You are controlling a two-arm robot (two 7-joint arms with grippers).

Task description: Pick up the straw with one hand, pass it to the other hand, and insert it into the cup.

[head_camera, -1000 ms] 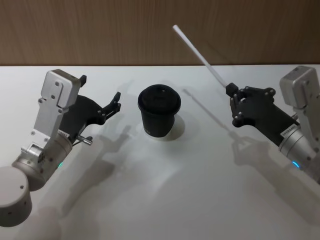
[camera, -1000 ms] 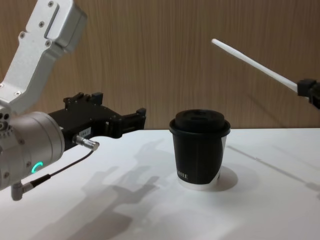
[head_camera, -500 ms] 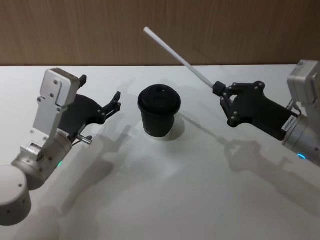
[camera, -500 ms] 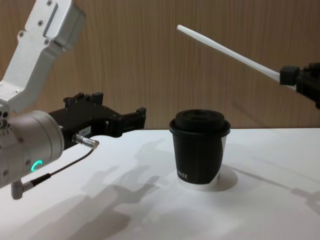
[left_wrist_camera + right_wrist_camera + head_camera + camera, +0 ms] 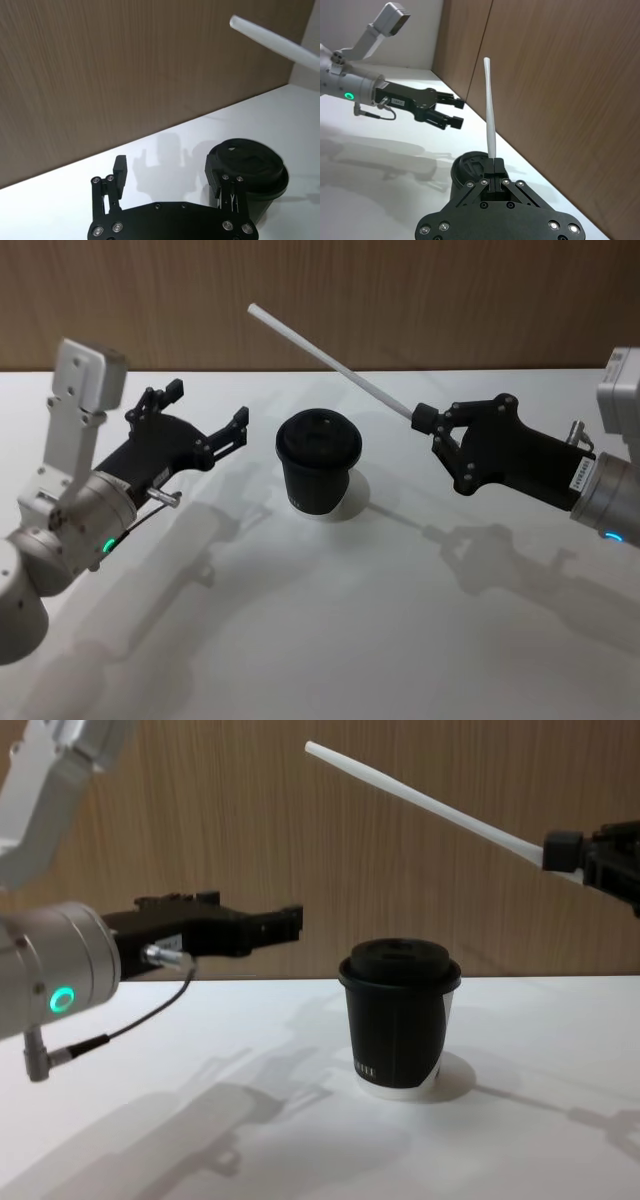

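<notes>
The long white straw [image 5: 330,360] hangs in the air, slanting up and to the left above the black lidded cup [image 5: 318,465]. My right gripper [image 5: 422,418] is shut on its lower end, to the right of the cup. From the right wrist the straw [image 5: 490,110] stands out of the shut right gripper [image 5: 494,162], with the cup [image 5: 470,167] just beyond. My left gripper [image 5: 208,405] is open, held above the table left of the cup and pointing past it. In the chest view the straw [image 5: 420,800] passes over the cup [image 5: 400,1020], and the left gripper [image 5: 290,920] sits lower than the straw's free tip.
The white table [image 5: 330,640] carries the cup alone, with bare surface all around it. A brown wood-panelled wall [image 5: 450,300] closes the far edge behind both arms.
My right gripper has carried the straw leftward, so its free tip now reaches past the cup. My left gripper has risen and swung up, its open fingers now level.
</notes>
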